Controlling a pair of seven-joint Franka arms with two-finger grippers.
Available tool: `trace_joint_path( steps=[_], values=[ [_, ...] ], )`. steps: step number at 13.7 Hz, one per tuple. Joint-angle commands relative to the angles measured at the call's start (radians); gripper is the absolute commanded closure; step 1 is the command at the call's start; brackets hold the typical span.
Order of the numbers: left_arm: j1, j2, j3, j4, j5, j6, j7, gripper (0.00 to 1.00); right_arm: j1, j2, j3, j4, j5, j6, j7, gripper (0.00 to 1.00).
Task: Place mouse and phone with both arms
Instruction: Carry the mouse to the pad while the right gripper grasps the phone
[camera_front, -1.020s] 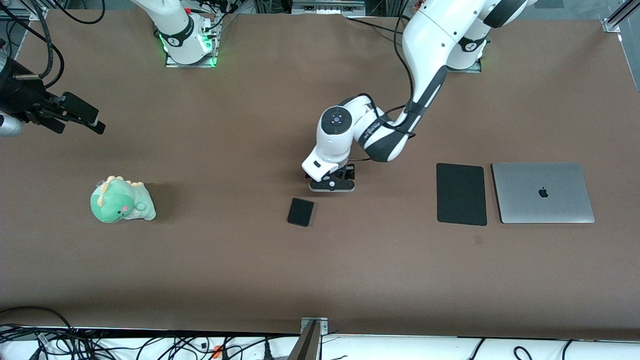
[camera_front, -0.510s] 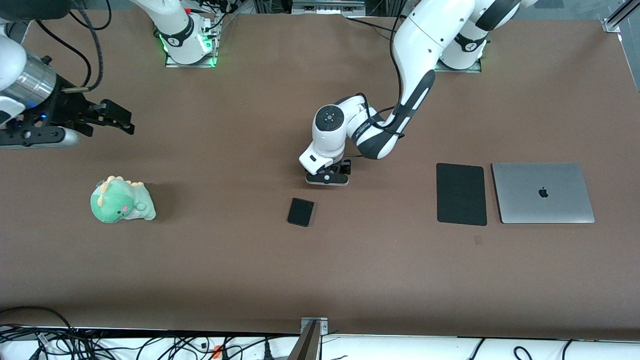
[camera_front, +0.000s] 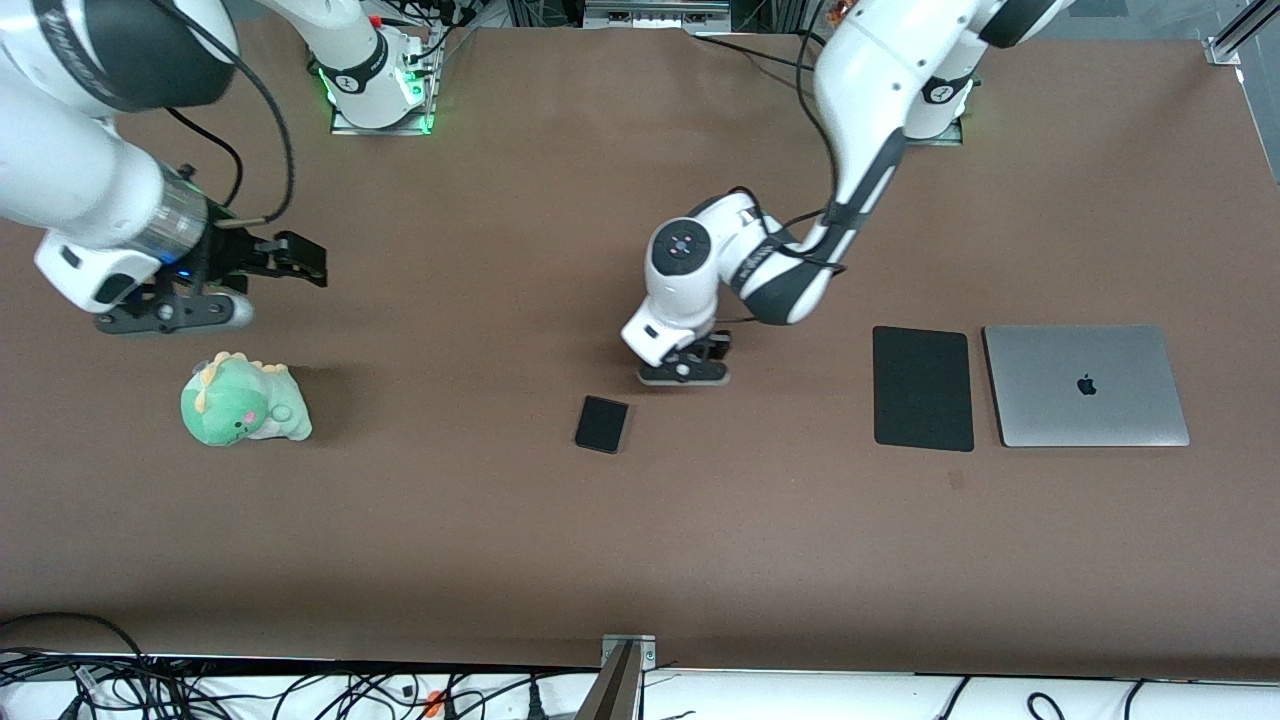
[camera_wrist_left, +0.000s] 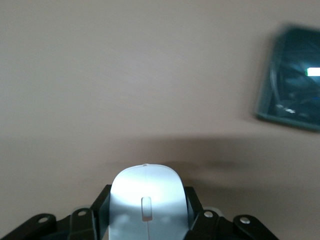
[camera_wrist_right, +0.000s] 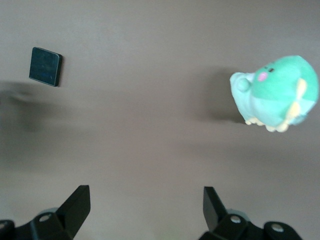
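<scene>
My left gripper is over the middle of the table, shut on the white mouse, which it holds just above the brown surface. The mouse is hidden under the hand in the front view. The small black phone lies flat on the table, a little nearer the front camera than that gripper; it also shows in the left wrist view and in the right wrist view. My right gripper is open and empty, up in the air over bare table near the green plush.
A green plush dinosaur sits toward the right arm's end of the table. A large black mouse pad and a closed silver laptop lie side by side toward the left arm's end.
My right arm has swung in from the table's edge toward the middle, now over the spot by the plush. My left gripper has shifted slightly toward the mouse pad with the mouse.
</scene>
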Motion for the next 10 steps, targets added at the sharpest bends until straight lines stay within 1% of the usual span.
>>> trace_joint_path(
  steps=[1, 3, 4, 6, 7, 9, 10],
  values=[
    [0.161, -0.123, -0.015, -0.034, -0.004, -0.172, 0.193, 0.66, 0.049, 0.05, -0.001, -0.022, -0.003, 0.083, 0.114, 0.0],
    [0.306, -0.145, -0.017, -0.037, -0.005, -0.198, 0.434, 0.66, 0.082, 0.116, -0.001, -0.021, -0.001, 0.154, 0.191, 0.0],
    [0.366, -0.151, -0.017, -0.047, -0.01, -0.2, 0.518, 0.66, 0.102, 0.156, -0.001, -0.021, 0.0, 0.204, 0.22, 0.0],
    [0.481, -0.154, -0.023, -0.07, -0.013, -0.189, 0.641, 0.65, 0.162, 0.239, -0.001, -0.021, 0.007, 0.314, 0.337, 0.0],
    [0.529, -0.154, -0.041, -0.092, -0.017, -0.174, 0.681, 0.65, 0.193, 0.28, -0.001, -0.019, 0.008, 0.379, 0.407, 0.0],
    [0.614, -0.154, -0.058, -0.177, -0.018, -0.089, 0.735, 0.65, 0.25, 0.375, -0.001, -0.012, 0.01, 0.517, 0.533, 0.0],
    [0.65, -0.157, -0.065, -0.239, -0.018, -0.012, 0.764, 0.64, 0.277, 0.424, -0.001, -0.009, 0.008, 0.583, 0.579, 0.0]
  ],
)
